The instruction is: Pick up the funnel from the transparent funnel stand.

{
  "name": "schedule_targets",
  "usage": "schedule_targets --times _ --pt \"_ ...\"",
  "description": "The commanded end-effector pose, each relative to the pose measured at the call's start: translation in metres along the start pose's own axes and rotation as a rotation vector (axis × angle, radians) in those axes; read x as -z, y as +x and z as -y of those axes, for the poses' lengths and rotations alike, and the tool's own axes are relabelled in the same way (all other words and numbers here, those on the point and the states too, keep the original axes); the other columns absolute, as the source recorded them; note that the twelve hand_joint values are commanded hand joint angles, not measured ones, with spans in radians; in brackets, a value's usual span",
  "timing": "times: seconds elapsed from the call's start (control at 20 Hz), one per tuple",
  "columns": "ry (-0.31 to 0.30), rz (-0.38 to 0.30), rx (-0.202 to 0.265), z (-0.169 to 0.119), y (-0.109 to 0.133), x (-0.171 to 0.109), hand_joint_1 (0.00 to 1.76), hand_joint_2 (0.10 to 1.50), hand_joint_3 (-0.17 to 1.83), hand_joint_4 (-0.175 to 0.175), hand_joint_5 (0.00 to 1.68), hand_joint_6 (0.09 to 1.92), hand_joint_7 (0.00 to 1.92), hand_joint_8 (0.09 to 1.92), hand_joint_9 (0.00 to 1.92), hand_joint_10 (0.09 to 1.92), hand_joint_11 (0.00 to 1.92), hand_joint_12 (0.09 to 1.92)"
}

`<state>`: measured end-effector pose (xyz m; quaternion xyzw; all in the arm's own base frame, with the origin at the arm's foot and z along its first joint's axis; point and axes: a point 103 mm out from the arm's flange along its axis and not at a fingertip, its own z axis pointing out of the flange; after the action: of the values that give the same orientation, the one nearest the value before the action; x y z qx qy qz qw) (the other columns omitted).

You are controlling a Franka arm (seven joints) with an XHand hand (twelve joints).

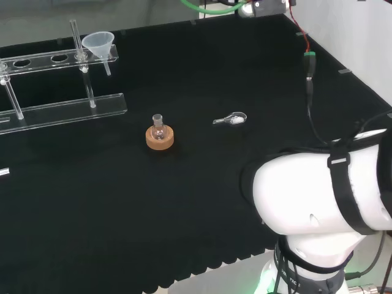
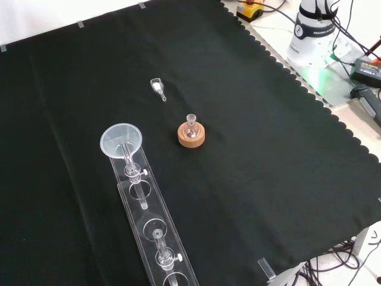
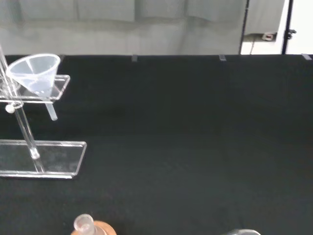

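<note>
Black cloth (image 1: 202, 202) covers the bench, scalloped edge toward the arm's base, grey wall behind.

Landmark: the transparent funnel stand (image 1: 61, 110). Head view, left to right:

- Stand sits far left on the cloth: flat clear base, upright rods, upper rail with round holes.
- Funnel (image 1: 100, 44) sits in the rail's right-end hole, mouth up, stem hanging straight down through the rail and well above the stand's base. In the front view the funnel (image 2: 121, 140) is at the stand's (image 2: 156, 238) upper end, the end nearest the other items.
- Small round flask (image 1: 158, 127) on a cork ring (image 1: 160, 137), right of the stand's base and a bit nearer the camera, apart from it. Upright, neck up.
- Small clear scoop-like piece (image 1: 231, 119) lying flat on the cloth, further right of the stand, past the flask. Seems to hold a bit of white stuff; can't confirm.
- Arm's white link (image 1: 318, 196) well right of the stand, near edge.

Wrist view: funnel (image 3: 35, 73) seated in the stand (image 3: 39, 156), flask's neck (image 3: 83, 224) near the stand's base.

Hand: can't tell whether its fingers are spread or closed. Nothing touches the funnel.
</note>
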<state>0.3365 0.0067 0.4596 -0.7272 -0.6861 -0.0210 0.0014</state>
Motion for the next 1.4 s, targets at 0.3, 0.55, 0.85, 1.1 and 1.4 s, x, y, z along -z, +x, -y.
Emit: schedule_targets --times 0.3,0.55,0.85,1.1,1.4 --pt "-0.058 -0.154 0.081 -0.099 0.0 -0.075 0.04 0.82 0.14 0.042 0.0 0.09 0.0 0.09 0.0 0.09 0.0 0.09" --pt "-0.056 -0.093 0.129 -0.145 0.035 -0.094 0.06 0.81 0.13 0.043 0.0 0.09 0.0 0.09 0.0 0.09 0.0 0.09" --pt "-0.047 -0.071 0.148 -0.201 0.085 -0.11 0.09 0.81 0.13 0.042 0.0 0.09 0.0 0.09 0.0 0.09 0.0 0.09" --pt "-0.011 -0.07 0.137 -0.234 0.112 -0.126 0.1 0.81 0.12 0.04 0.0 0.09 0.0 0.09 0.0 0.09 0.0 0.09" --pt "0.065 0.001 0.166 -0.261 0.135 -0.155 0.11 0.81 0.12 0.036 0.0 0.09 0.0 0.09 0.0 0.09 0.01 0.09"
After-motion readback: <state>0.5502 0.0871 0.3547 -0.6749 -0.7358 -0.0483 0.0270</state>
